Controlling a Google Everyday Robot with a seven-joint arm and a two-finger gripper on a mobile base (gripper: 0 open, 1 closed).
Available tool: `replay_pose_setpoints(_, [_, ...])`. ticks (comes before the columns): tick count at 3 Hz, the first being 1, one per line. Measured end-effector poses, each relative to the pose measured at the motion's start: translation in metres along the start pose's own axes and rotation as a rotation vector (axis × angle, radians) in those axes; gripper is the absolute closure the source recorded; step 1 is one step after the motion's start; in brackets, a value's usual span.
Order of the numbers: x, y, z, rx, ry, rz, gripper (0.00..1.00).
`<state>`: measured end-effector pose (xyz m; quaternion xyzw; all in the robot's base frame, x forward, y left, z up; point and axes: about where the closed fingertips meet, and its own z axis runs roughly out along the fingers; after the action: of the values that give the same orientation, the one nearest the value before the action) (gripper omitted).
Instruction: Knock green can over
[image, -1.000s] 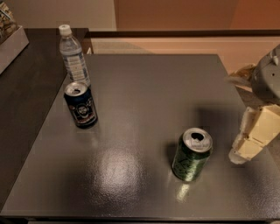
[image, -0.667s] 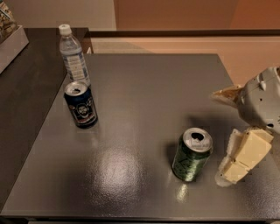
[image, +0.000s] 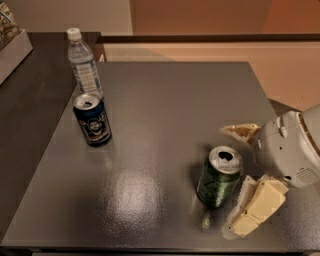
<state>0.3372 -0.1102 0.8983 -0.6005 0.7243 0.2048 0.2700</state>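
The green can (image: 219, 177) stands on the dark bench (image: 170, 100) with its silver top up, so it has not been knocked over. The pincer (image: 231, 181) is just to the right of the green can. It is wide open and holds nothing. One finger (image: 239, 132) pokes out behind the green can and the other finger (image: 256, 206) lies in front of it and to the right. I think it is open like that because the job is to grab, not to push. A wide pincer can come in from the side and fit around the can more easily. The front finger looks very close to the green can, but I cannot tell if it is touching. The blue can (image: 92, 120) and the bottle (image: 85, 65) stand far to the left of the green can and farther back, out of the way of a grab. A moment ago the pincer was farther to the right of the green can. Now it has moved in close beside it. The green can, the blue can and the bottle are all where they were.
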Motion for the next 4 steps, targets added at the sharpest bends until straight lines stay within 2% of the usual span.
replay_pose_setpoints(2, [0.002, -0.012, 0.012, 0.042, -0.071, 0.047, 0.00])
replay_pose_setpoints(3, [0.004, -0.015, 0.012, 0.048, -0.092, 0.059, 0.17])
replay_pose_setpoints(4, [0.005, -0.016, 0.013, 0.051, -0.091, 0.069, 0.41])
